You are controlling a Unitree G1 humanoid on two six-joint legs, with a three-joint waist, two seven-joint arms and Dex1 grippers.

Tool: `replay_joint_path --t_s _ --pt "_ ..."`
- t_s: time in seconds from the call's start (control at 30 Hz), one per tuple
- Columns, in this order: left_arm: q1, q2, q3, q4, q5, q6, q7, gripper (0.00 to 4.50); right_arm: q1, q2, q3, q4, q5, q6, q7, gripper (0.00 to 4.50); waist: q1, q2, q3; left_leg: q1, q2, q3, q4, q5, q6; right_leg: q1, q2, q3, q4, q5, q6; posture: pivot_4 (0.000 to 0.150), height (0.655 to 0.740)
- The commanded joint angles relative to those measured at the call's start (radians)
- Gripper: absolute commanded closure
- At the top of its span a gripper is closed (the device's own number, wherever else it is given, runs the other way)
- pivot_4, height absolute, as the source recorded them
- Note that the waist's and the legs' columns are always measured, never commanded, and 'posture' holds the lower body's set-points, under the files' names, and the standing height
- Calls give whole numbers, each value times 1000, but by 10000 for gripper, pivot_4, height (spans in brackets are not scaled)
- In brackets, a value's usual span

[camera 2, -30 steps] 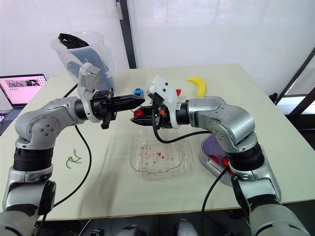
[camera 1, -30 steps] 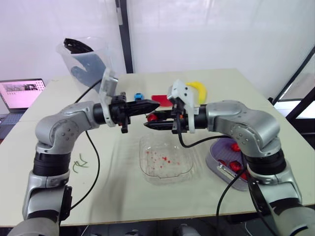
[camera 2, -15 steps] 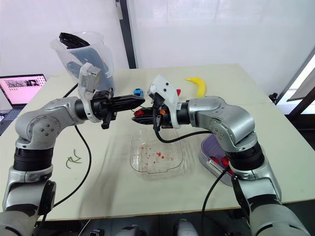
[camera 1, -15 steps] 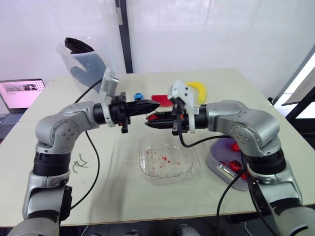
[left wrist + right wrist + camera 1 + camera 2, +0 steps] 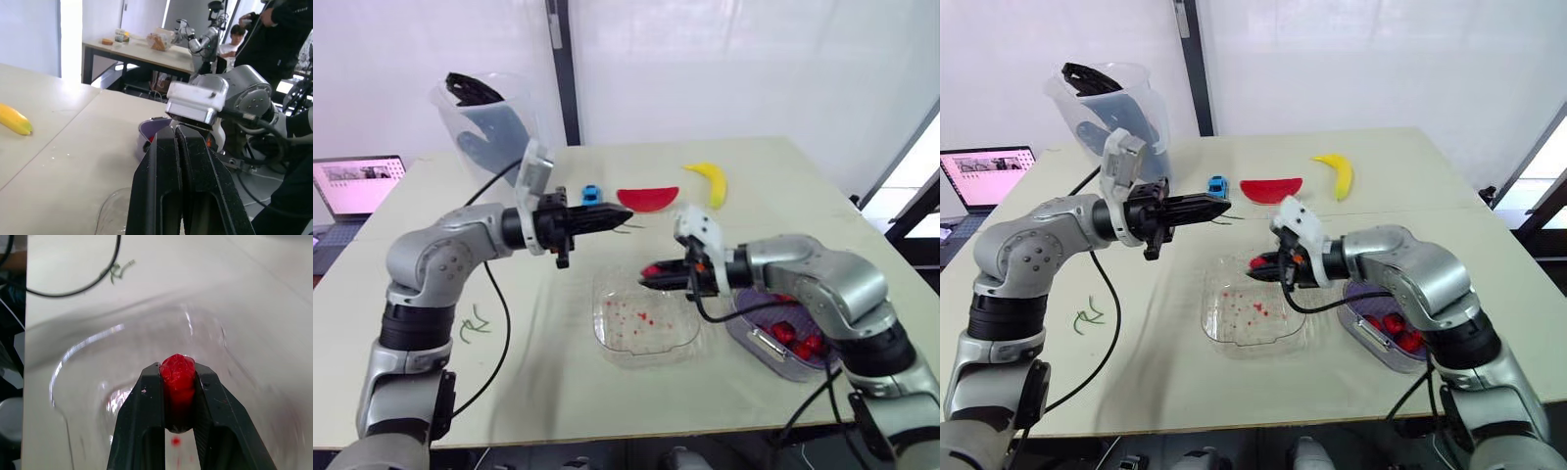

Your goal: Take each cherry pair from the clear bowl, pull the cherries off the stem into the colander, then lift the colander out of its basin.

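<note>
My left gripper hangs above the table's middle, shut on a thin green stem that sticks out from its tips. My right gripper is lower and to the right of it, shut on a red cherry. It hovers just over the far rim of the clear bowl, whose bottom carries red juice spots. The purple colander sits in its basin to the right of the bowl, with several red cherries inside.
At the back lie a red watermelon slice, a banana and a small blue toy. A clear jug and a laptop stand at the far left. Green stems and a black cable lie left of the bowl.
The two grippers were tip to tip on one cherry pair. The right one has pulled down and to the right with a cherry, leaving the stem in the left gripper.
</note>
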Motion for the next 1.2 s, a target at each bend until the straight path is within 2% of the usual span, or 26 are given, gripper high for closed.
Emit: replay_joint_path --t_s 0.03,0.07,0.17,0.23,0.33,0.4,0.43,0.6,0.63,0.73,0.83,0.9,1.0,1.2 --pt "15 32 46 -27 -4 -16 -2 45000 0 -99 -117 -24 36 2 56 42071 2 0 0 0 0 0 0 0 0 0 0 0 0 0 0 1500 7400" --pt "18 37 49 -28 -6 -15 0 45000 1 -126 -132 -20 40 4 68 42071 1 0 0 0 0 0 0 0 0 0 0 0 0 0 0 1500 7400" --pt "49 73 77 -36 -6 -10 6 45000 44 -338 -175 17 -7 -46 186 42071 7 0 0 0 0 0 0 0 0 0 0 0 0 0 0 1500 7400" --pt "74 95 93 -42 -8 -7 9 45000 108 -463 -151 34 -70 -133 263 42071 8 0 0 0 0 1 0 -1 1 0 0 0 -2 0 0 1500 7400" --pt "127 125 114 -49 -5 -7 13 45000 165 -521 -79 119 -175 -248 301 42071 0 0 0 1 0 2 0 -3 6 2 0 0 -2 0 0 1500 7400" --pt "160 142 128 -50 -3 -8 16 45000 174 -498 -37 171 -235 -306 297 31944 -6 0 0 6 1 5 -1 -4 7 5 0 3 -2 0 0 1500 7400" --pt "177 151 135 -51 -2 -9 18 45000 170 -479 -23 194 -251 -317 294 28377 -7 0 0 7 1 6 -1 -4 7 5 0 4 -1 0 0 1500 7400" --pt "303 200 190 -78 -10 0 32 45000 146 -458 1 236 -296 -340 332 2947 0 0 0 5 2 6 -1 -2 4 2 1 5 0 0 0 1500 7400" --pt "323 206 199 -84 -13 1 34 45000 136 -456 -5 234 -292 -334 340 267 1 0 0 4 2 6 -1 -1 2 2 1 5 0 0 0 1500 7400" --pt "407 227 249 -113 -23 11 54 45000 27 -439 -56 201 -199 -271 400 267 2 1 1 4 2 6 -1 -1 2 2 1 5 -1 0 0 1500 7400" --pt "498 232 312 -131 -41 29 87 45000 -144 -329 -105 140 -33 -164 425 267 -7 2 2 5 2 6 -2 -3 6 2 1 6 -1 0 0 1500 7400" --pt "554 235 335 -136 -39 38 102 45000 -213 -249 -105 108 26 -125 410 267 -2 2 1 5 3 5 -4 -4 7 2 3 5 -1 0 0 1500 7400" --pt "665 217 415 -99 -102 115 139 45000 -254 -154 -12 25 24 -146 425 267 2 1 1 5 4 4 -3 -4 7 2 3 5 -2 0 -1 1500 7400" --pt "865 216 451 47 -6 94 175 45000 -305 -1 72 25 -7 -180 388 267 7 1 1 3 2 5 -1 -5 9 2 0 4 -2 1 0 1500 7400"
